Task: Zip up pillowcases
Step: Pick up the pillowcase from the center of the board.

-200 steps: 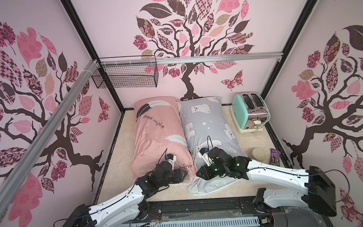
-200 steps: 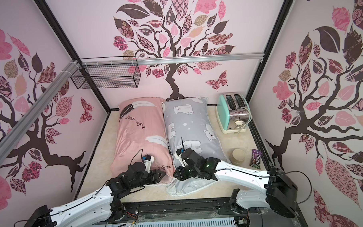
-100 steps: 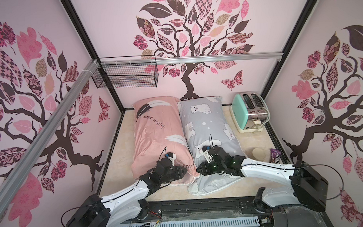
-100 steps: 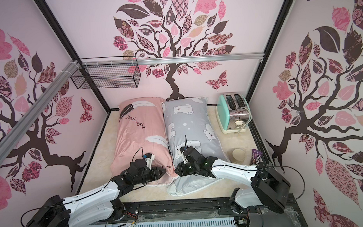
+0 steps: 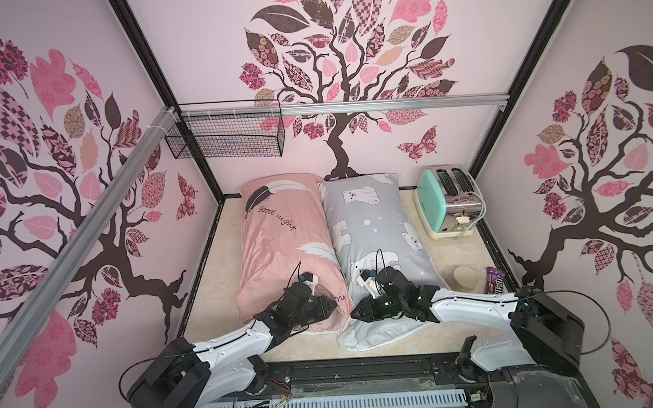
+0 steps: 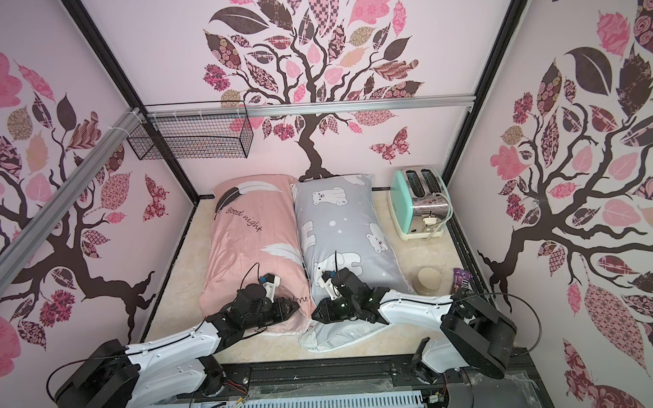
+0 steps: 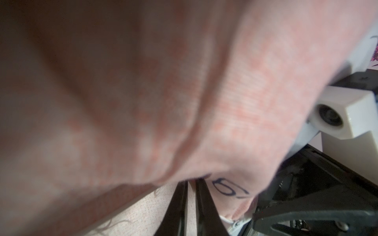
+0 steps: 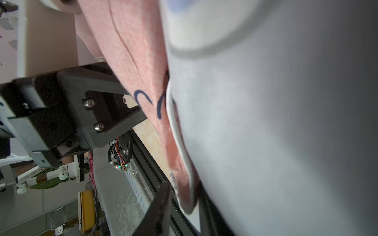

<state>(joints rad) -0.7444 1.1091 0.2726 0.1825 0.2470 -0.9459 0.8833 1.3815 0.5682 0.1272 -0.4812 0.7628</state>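
On the beige tabletop [image 5: 223, 290], the pink pillowcase [image 5: 281, 236] lay lengthwise at the left, its long side touching the grey pillowcase [image 5: 370, 225]. The left gripper [image 5: 334, 308] sat at the near right corner of the pink pillowcase. Its fingers [image 7: 178, 208] stood almost together, tips hidden under pink fabric, so any hold could not be told. Facing it, the right gripper [image 5: 354, 313] sat at the grey pillowcase's near left corner. Its fingers [image 8: 159, 206] were somewhat apart with both corners between them, and whether they pinched was unclear. A mint toaster [image 5: 448, 204] stood far right.
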